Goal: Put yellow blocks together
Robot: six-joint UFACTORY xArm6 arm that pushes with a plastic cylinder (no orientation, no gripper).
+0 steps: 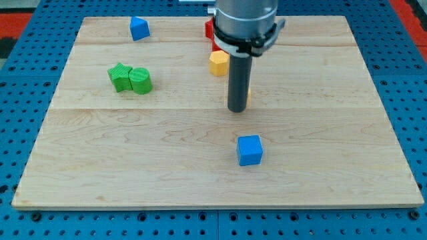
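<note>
No jaws are fitted, so nothing is clenched or released; my tip point(237, 109) is planted on the table point(133, 173), a second yellow block point(247, 95) just visible behind it, seemingly touching. The yellow hexagonal block point(219, 63) is set behind and slightly left of it, near a red block point(209, 29).

The arm point(244, 20) is cut off by the view's top edge. It hides most of a red block point(209, 29), whose shape cannot be told. The rod covers nearly all of a second yellow block point(248, 93), leaving only a sliver at its right. The yellow hexagon block point(218, 63) is partly covered on its right side.
</note>
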